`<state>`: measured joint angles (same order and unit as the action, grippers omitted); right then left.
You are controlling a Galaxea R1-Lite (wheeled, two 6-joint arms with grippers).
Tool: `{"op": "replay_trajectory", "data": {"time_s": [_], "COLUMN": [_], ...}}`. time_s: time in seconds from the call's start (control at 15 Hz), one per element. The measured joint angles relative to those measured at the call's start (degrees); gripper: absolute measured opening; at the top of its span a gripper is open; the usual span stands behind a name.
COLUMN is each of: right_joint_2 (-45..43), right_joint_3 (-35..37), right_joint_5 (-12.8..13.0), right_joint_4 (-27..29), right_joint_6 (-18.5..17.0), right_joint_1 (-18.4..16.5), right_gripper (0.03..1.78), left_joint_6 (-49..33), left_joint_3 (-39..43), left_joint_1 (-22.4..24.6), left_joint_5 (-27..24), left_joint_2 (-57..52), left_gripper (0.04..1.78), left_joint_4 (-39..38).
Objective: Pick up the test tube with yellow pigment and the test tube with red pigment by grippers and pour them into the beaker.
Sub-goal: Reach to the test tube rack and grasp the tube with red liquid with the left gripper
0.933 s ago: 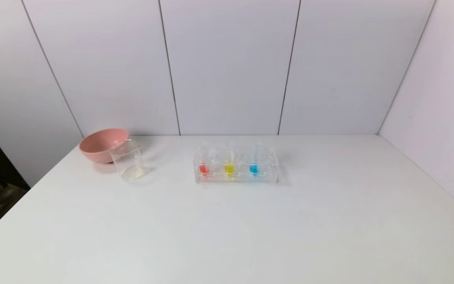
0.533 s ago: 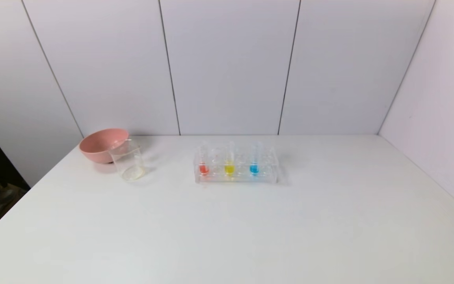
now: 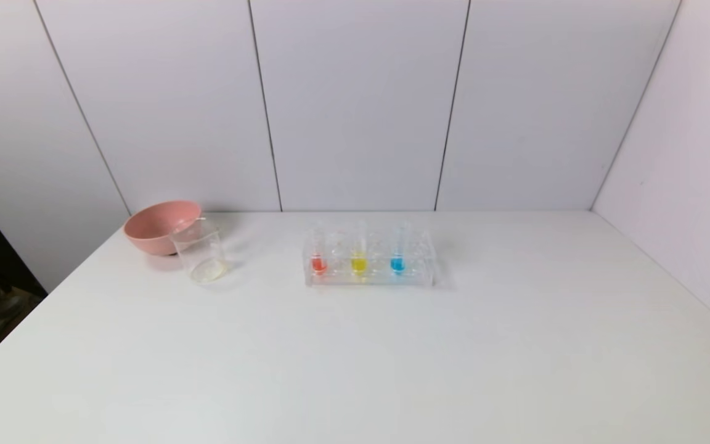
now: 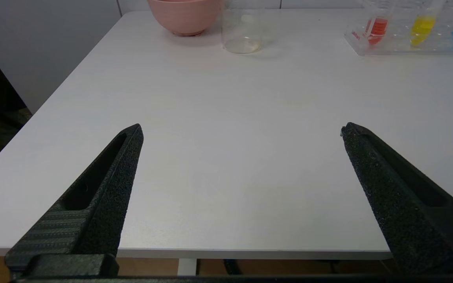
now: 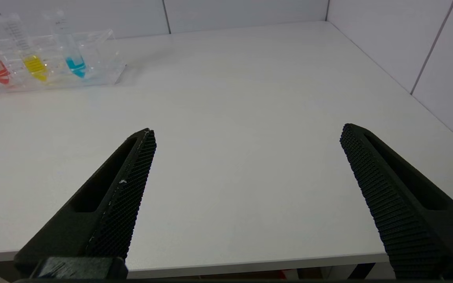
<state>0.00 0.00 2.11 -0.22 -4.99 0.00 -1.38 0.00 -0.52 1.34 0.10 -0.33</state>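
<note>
A: What's biggest here?

B: The white table (image 3: 392, 345). Toward its far left stands a pink bowl (image 3: 159, 226), with the beaker (image 3: 202, 251) just in front of it, upright.

A: And the tubes?

B: 3 stand upright in a clear rack (image 3: 370, 259) mid-table, well apart from the beaker: the red tube (image 3: 318, 254) leftmost, the yellow tube (image 3: 359, 253) next, then a blue tube (image 3: 398, 251).

A: The arms?

B: The left gripper (image 4: 242, 127) and right gripper (image 5: 248, 131) hang at the table's near edge, jaws spread wide, holding nothing.
</note>
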Motion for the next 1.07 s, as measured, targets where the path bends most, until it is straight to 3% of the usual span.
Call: {"op": "replay_trajectory", "data": {"time_s": [0.27, 0.53, 1.07], "right_joint_2": [0.0, 0.0, 0.0], "right_joint_3": [0.0, 0.0, 0.0], "right_joint_5": [0.0, 0.0, 0.0], "right_joint_4": [0.0, 0.0, 0.0], "right_joint_6": [0.0, 0.0, 0.0], "right_joint_1": [0.0, 0.0, 0.0], "right_gripper": [1.71, 1.71, 1.71], "left_joint_6": [0.3, -0.3, -0.4], "left_joint_3": [-4.9, -13.3, -21.1], "left_joint_1": [0.0, -1.6, -17.4], "left_joint_5": [-5.1, -6.6, -7.2], "left_joint_2": [1.1, 12.1, 45.1], "left_gripper": [1.76, 1.76, 1.76], "left_joint_4": [0.7, -0.9, -17.4]}}
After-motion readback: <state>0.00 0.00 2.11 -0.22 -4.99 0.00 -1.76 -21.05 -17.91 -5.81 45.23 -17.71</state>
